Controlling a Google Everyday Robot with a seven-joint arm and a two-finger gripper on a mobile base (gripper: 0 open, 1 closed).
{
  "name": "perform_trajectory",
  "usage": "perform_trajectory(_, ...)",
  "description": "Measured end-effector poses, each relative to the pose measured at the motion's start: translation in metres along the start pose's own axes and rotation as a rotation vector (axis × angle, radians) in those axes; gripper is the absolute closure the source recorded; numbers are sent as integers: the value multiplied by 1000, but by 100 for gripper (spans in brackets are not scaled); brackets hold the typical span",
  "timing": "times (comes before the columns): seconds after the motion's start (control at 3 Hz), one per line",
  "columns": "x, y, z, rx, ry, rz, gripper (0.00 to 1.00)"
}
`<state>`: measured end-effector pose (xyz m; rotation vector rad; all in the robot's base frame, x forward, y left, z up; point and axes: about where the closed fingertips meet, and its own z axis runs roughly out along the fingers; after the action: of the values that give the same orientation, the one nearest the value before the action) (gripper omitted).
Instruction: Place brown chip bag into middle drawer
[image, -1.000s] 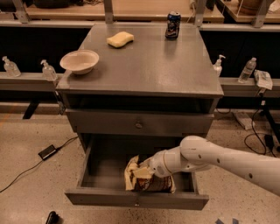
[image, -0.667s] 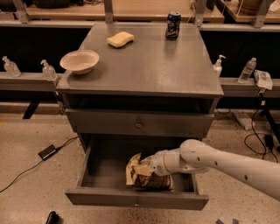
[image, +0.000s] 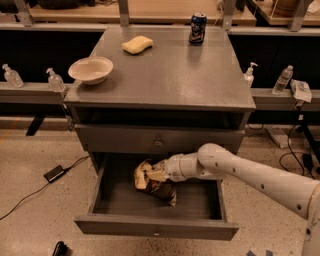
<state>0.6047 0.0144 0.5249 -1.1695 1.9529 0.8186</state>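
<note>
**A:** Where is the hand (image: 162, 174)?

**B:** Down inside the open middle drawer (image: 150, 226), below the front edge of the worktop (image: 170, 80) and a little left of its centre; it looks closed on the pale upper end of the brown chip bag (image: 159, 189); that is my judgement, since the bag has travelled with it.

**A:** What has just changed?

**B:** Hand and bag have shifted together, leftward and either toward the drawer's back or slightly upward; I cannot tell which; a second ago they sat further right and nearer the drawer's front wall.

**A:** And for the task?

**B:** The bag is already within the drawer's walls; its dark lower end seems at or near the floor; I judge that only the release and drawing the arm (image: 250, 172) out remain.

**A:** Which way does the bag point?

**B:** Its long axis runs on a diagonal; the crumpled pale end points toward the worktop's left edge, the dark end toward its front right corner; it is tilted, not flat.

**A:** And beyond it?

**B:** The shallower drawer front (image: 157, 140) above is shut; on the worktop, a bowl (image: 91, 70) by the left edge, a yellow sponge (image: 137, 44) near the back edge, a can (image: 198, 28) toward the back right corner.
</note>
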Motion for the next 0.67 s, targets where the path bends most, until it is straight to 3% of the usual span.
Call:
perform_trajectory(0.33, -25, -1, 25, -58, 32, -102, 84)
perform_trajectory(0.67, -28, 3, 31, -70, 33, -107, 62)
